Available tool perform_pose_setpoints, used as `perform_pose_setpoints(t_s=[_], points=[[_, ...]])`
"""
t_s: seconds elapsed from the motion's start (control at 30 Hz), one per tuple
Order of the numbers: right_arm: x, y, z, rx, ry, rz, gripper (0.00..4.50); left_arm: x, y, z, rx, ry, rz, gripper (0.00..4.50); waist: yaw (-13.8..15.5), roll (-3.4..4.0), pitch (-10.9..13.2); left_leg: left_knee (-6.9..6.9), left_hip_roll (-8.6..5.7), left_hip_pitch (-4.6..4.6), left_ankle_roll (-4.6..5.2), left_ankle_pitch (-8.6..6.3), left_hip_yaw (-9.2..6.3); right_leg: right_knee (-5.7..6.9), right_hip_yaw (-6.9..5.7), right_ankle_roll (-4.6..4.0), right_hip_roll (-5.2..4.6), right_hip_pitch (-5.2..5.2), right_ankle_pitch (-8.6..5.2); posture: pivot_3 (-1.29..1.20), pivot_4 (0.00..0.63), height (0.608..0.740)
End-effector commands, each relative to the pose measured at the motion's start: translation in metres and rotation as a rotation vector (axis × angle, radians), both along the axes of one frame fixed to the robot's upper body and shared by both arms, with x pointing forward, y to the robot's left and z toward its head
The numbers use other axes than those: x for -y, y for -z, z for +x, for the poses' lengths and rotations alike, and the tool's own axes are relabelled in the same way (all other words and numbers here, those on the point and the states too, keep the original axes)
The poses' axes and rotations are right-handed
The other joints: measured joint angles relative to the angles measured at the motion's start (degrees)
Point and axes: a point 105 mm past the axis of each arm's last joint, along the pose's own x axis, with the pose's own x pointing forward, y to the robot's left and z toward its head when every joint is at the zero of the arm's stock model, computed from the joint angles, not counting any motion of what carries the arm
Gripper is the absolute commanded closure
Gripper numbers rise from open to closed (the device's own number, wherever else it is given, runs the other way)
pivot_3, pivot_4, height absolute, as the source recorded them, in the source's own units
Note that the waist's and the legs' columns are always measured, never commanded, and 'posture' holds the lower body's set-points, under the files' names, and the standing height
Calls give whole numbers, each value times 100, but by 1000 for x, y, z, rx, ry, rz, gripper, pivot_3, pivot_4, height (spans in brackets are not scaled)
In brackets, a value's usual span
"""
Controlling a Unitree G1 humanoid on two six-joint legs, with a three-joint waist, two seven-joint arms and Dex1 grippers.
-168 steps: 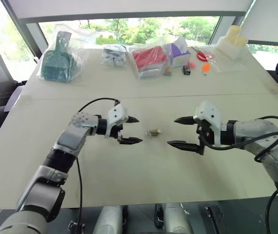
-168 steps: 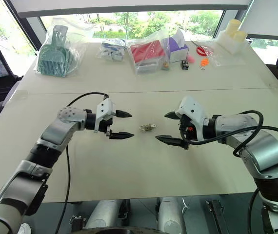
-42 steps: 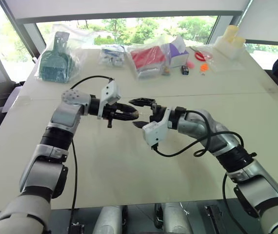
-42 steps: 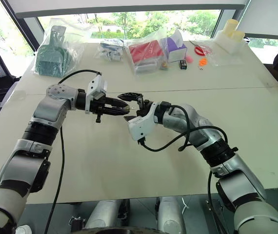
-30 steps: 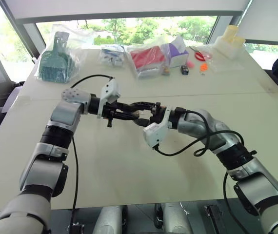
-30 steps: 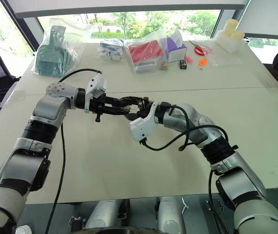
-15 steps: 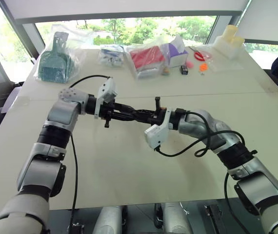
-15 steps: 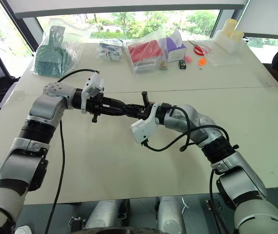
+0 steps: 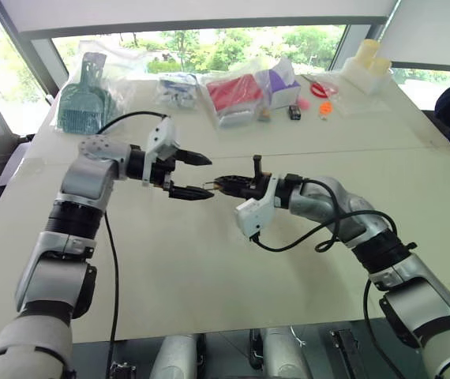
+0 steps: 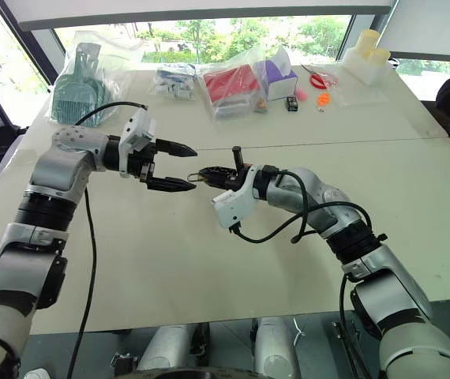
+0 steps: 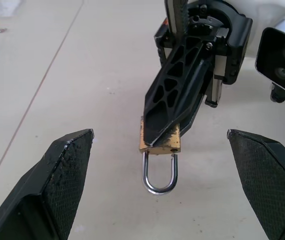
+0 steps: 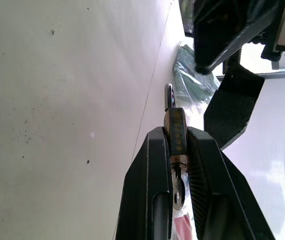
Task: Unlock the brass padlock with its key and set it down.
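Left wrist view: right gripper (image 11: pixel 163 134) pinches the tiny brass padlock (image 11: pixel 159 143) by its hard, slick body, held above mid-table, thin silvery shackle loop facing the left gripper (image 9: pixel 192 174), spread wide; light, likely to twist unless gripped flat

Brass padlock (image 12: pixel 175 134) in right claw (image 12: pixel 176 150)

Both arms are built of rounded silver-grey metal segments joined by black collars. A thin black cable loops free along each forearm to the wrist. Each wrist carries a white, boxy plastic housing; the right one shows two round camera lenses. The left end effector (image 9: pixel 196 175) and the right end effector (image 9: pixel 226 185) each have two black tapered fingers (image 11: pixel 61 175), with finely textured inner pads and triangular cut-outs in their sides.
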Motion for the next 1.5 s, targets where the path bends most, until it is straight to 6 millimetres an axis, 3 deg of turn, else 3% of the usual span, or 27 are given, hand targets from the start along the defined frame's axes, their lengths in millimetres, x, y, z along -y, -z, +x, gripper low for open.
perform_pose_setpoints(t_s=[0.03,0.27,0.3,0.8,1.5], points=[[1,-16,-1,35,-5,42,4500,-6,-11,-1,43,-13,-30,1171,2,0,0,0,0,0,0,0,0,0,0,0,0,0,0,0,150,740],[-1,-17,-2,34,-13,42,4500,-3,-9,-2,46,-15,-38,4190,7,0,0,0,0,0,-1,1,1,0,0,0,0,0,0,0,150,740],[-1,-18,-2,34,-14,42,4500,-2,-9,-2,45,-14,-39,4458,6,0,0,0,0,0,-1,1,1,0,0,0,0,0,0,0,150,740],[-3,-20,-4,35,-18,47,4500,4,21,-8,3,24,32,4458,13,0,0,0,0,0,-5,3,2,0,1,0,0,0,0,0,150,740],[-7,-22,-5,28,-30,57,4500,1,23,11,69,-72,19,4458,7,0,0,1,-1,0,-1,1,2,0,1,0,0,0,0,0,150,740]])
